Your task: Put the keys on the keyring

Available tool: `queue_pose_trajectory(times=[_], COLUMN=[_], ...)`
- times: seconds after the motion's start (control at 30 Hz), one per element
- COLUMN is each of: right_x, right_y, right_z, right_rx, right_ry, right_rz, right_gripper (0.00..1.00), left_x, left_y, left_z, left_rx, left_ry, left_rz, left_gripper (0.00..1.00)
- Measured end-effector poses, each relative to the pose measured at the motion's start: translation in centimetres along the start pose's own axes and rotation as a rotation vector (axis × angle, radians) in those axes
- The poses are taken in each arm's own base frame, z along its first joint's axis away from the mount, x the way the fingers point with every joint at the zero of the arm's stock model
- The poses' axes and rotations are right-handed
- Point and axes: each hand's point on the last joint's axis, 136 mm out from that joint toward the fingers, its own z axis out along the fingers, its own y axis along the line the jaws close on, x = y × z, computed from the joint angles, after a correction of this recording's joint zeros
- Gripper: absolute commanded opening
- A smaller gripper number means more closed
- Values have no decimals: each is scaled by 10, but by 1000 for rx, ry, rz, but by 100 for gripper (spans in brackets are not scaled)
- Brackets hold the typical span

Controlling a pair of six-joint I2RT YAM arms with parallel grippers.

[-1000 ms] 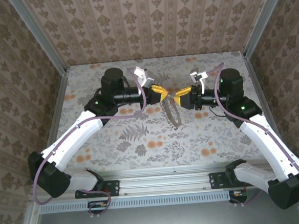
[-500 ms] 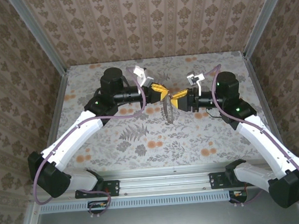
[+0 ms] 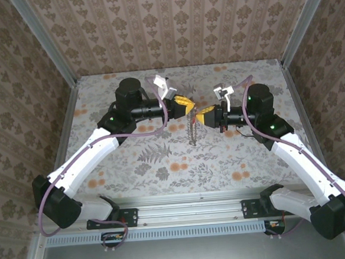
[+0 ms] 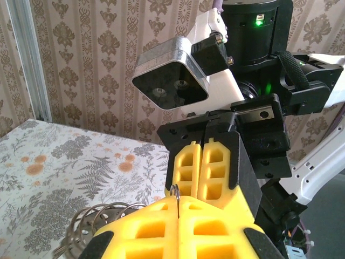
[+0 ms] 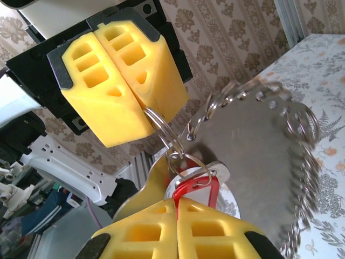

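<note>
Above the table's middle, my left gripper (image 3: pixel 187 105) and right gripper (image 3: pixel 200 114) meet tip to tip. The keyring (image 3: pixel 191 131) hangs below them, seen edge-on. In the right wrist view it is a big grey round piece (image 5: pixel 253 145) with several small split rings along its rim. My left gripper (image 5: pixel 143 108) is shut on a thin double-wire ring (image 5: pixel 159 126) of it, whose wire also sticks up between the left fingers (image 4: pixel 177 195). The key's red head (image 5: pixel 197 186) is pinched in my shut right gripper (image 5: pixel 178 203). A small ring (image 5: pixel 186 160) links it to the held wire.
The floral-patterned table (image 3: pixel 163 160) lies under both arms, closed in by patterned walls (image 3: pixel 171 23) at the back and sides. A metal rail (image 3: pixel 189 202) runs along the near edge between the arm bases.
My right gripper has moved left, up against the left gripper's tips. The hanging keyring has swung from showing its face to hanging edge-on. The left arm has barely moved.
</note>
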Motion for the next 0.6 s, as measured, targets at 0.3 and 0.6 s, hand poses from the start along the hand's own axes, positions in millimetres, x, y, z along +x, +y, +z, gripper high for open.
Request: queue_pose_trajectory(times=[0.3, 0.6], right_x=[3, 3], right_y=[-2, -1], right_z=[0, -4], right_rx=[7, 28], right_ry=[-1, -18], right_rz=[-4, -13], right_gripper=[28, 34], left_x=[-1, -6], left_y=[0, 0], left_z=[0, 0], left_rx=[-1, 0], left_ry=[-3, -21], left_rz=[3, 18], left_gripper=[0, 0])
